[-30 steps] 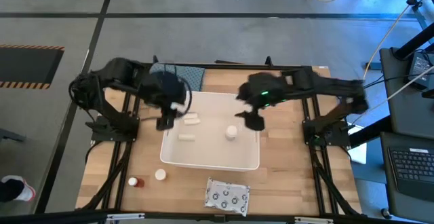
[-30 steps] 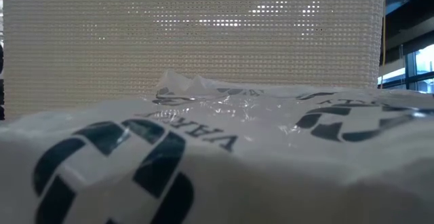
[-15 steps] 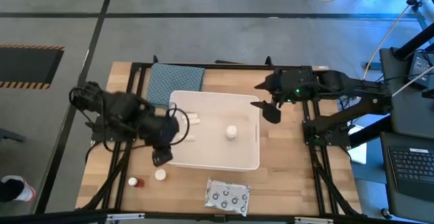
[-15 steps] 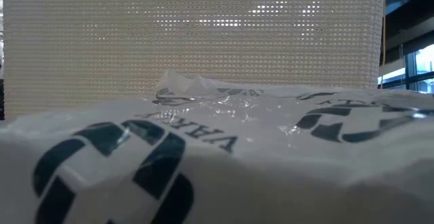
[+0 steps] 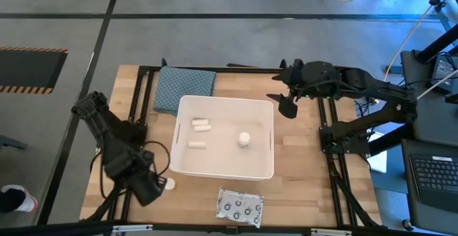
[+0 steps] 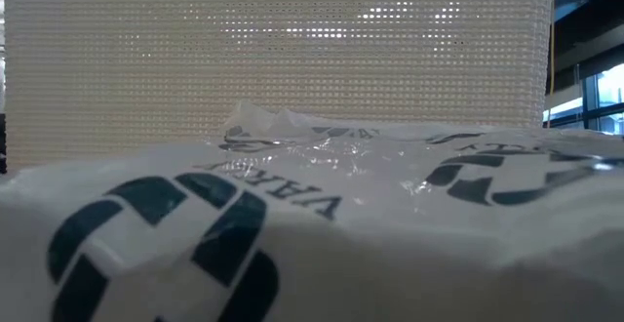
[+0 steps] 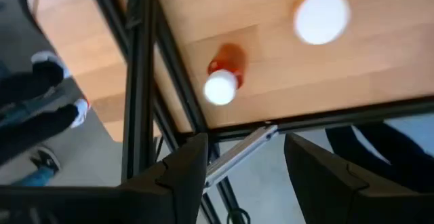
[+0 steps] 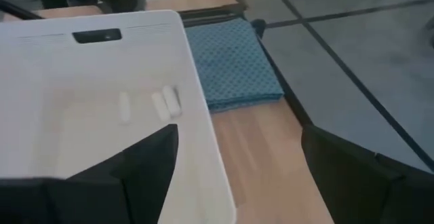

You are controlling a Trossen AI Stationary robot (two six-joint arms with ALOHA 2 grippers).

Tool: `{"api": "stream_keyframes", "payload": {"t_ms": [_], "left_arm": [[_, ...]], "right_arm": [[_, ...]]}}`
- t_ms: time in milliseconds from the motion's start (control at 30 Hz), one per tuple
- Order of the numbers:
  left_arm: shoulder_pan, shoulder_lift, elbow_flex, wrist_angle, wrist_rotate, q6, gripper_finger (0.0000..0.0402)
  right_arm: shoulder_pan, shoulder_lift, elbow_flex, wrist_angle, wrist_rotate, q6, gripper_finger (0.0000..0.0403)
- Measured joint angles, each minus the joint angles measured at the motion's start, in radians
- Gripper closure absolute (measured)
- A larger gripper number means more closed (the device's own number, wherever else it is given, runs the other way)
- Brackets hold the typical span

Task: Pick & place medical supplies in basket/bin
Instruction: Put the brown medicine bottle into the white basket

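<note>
The white tub (image 5: 223, 166) stands mid-table; inside lie short white tubes (image 5: 201, 124) and a white round-capped bottle (image 5: 244, 139). My left gripper (image 7: 244, 163) is open, hovering over the table's near-left corner. The tiny red-brown bottle (image 7: 224, 75) stands upright on the wood just ahead of the fingers, with another white-capped bottle (image 7: 322, 17) upright beyond it. The silvery dotted packet (image 5: 240, 206) lies flat by the near edge. My right gripper (image 5: 286, 107) is open, off the tub's far-right corner.
The blue-grey folded cloth (image 5: 184, 86) lies at the far side, touching the tub's far-left corner. Black frame rails (image 7: 142, 81) run along the table's edges beside the red-brown bottle. Bare wood (image 5: 308, 171) lies right of the tub. The packet (image 6: 292, 234) fills the low view.
My left arm has swung from above the tub's left part toward the near-left corner and come down over the two small bottles. My right gripper has drawn back from above the tub's right side toward the far right. The supplies have stayed where they were.
</note>
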Motion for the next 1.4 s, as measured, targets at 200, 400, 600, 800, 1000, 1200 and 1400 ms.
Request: {"api": "stream_keyframes", "payload": {"t_ms": [200, 400, 600, 800, 1000, 1200, 1400], "left_arm": [[-0.057, 0.0, -0.071, 0.075, -0.042, -0.077, 0.0213], [-0.059, 0.005, -0.172, 0.145, -0.044, -0.075, 0.0213], [-0.1, 0.005, -0.236, 0.221, -0.045, -0.07, 0.0213], [-0.136, 0.005, -0.287, 0.28, -0.036, -0.072, 0.0213], [-0.144, 0.005, -0.338, 0.356, -0.016, -0.074, 0.0213], [-0.154, 0.005, -0.377, 0.383, 0.002, -0.082, 0.0213], [-0.154, 0.004, -0.4, 0.391, -0.003, -0.081, 0.0213]], "right_arm": [[-0.02, -0.005, 0.0, -0.003, 0.0, -0.001, 0.0091], [-0.031, -0.005, 0.0, -0.002, -0.001, -0.001, 0.0091], [-0.046, -0.005, 0.0, 0.0, 0.0, 0.007, 0.0091], [-0.046, -0.005, 0.0, 0.007, -0.001, 0.032, 0.0091], [-0.045, -0.005, 0.0, 0.016, -0.001, 0.052, 0.0091], [-0.045, -0.005, 0.0, 0.02, -0.001, 0.053, 0.0091], [-0.045, -0.005, 0.001, 0.022, -0.001, 0.053, 0.0091]]}}
